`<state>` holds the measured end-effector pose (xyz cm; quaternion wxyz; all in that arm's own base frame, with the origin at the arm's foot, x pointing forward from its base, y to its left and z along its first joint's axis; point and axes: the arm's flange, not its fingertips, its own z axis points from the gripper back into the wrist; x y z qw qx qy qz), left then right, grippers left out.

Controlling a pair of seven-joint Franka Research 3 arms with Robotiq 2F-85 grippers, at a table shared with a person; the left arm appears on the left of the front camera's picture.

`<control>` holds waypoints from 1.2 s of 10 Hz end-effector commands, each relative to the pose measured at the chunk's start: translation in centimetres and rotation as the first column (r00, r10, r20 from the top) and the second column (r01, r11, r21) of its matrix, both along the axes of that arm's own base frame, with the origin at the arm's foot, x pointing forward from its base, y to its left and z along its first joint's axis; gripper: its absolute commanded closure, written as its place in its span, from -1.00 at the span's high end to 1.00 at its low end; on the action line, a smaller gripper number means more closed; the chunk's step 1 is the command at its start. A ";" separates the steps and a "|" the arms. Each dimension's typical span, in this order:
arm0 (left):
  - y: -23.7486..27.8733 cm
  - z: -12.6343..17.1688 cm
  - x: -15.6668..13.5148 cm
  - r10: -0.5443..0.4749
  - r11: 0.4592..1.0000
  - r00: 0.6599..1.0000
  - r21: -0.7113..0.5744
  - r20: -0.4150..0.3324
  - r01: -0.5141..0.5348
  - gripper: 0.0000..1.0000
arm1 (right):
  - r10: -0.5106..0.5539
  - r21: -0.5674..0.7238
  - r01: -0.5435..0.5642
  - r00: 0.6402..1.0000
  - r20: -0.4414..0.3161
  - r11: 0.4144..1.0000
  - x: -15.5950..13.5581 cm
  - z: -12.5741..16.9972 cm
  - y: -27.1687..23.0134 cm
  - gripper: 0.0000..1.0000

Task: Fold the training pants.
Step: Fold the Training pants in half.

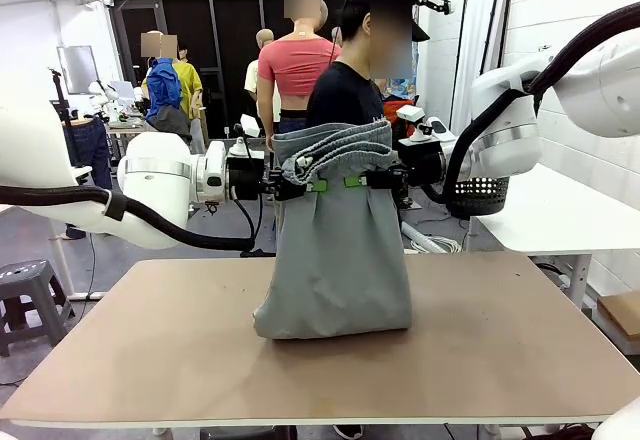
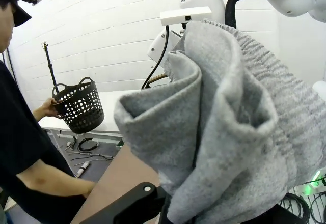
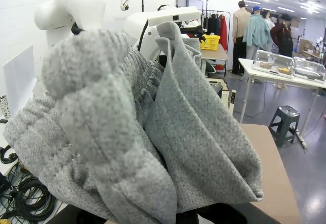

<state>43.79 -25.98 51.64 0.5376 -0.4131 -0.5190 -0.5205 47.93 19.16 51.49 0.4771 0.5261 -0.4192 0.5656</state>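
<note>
A brown table (image 1: 150, 340) stood in a workshop with white brick walls in the front view, and a person in a black shirt (image 1: 345, 95) stood at its far edge. The training pants (image 1: 335, 260) hung over the middle of the table, held up at the waistband, their lower fold resting on the tabletop. The left gripper (image 1: 297, 186) was pressed shut on the pants' upper left edge and the right gripper (image 1: 368, 181) was pinching the upper right edge, both at the same height, with green pads showing against the grey cloth. The bunched waistband rose above the two grippers. A black mesh basket (image 1: 478, 196) sat past the right gripper, beside a white side table (image 1: 560, 220). A grey stool (image 1: 25, 295) stood on the floor left of the table.

In the left wrist view, the training pants (image 2: 224, 132) lay bunched in thick folds close to the lens, hiding the fingertips. To their left, the person's hand (image 2: 51, 107) held the black mesh basket (image 2: 80, 106) by its rim above the table edge.

In the right wrist view, the training pants (image 3: 153, 132) draped in heavy folds over the gripper, the ribbed waistband on the left. The brown table (image 3: 270, 168) showed beyond the pants on the right, with the grey stool (image 3: 286, 122) farther off.
</note>
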 end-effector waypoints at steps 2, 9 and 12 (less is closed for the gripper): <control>0.3 3.5 5.6 0.074 0.991 0.995 0.105 0.063 -0.080 -1.00 | 0.014 -0.061 -0.010 0.998 0.053 0.998 6.5 4.1 3.0 -1.00; 0.8 9.5 13.0 0.176 0.977 0.963 0.085 0.204 -0.196 -1.00 | -0.021 -0.091 0.040 0.980 0.198 0.995 13.2 10.1 5.5 -1.00; 1.6 12.6 16.1 0.190 0.971 0.932 0.079 0.309 -0.225 -1.00 | -0.063 -0.105 0.099 0.952 0.300 0.990 15.2 12.0 6.3 -1.00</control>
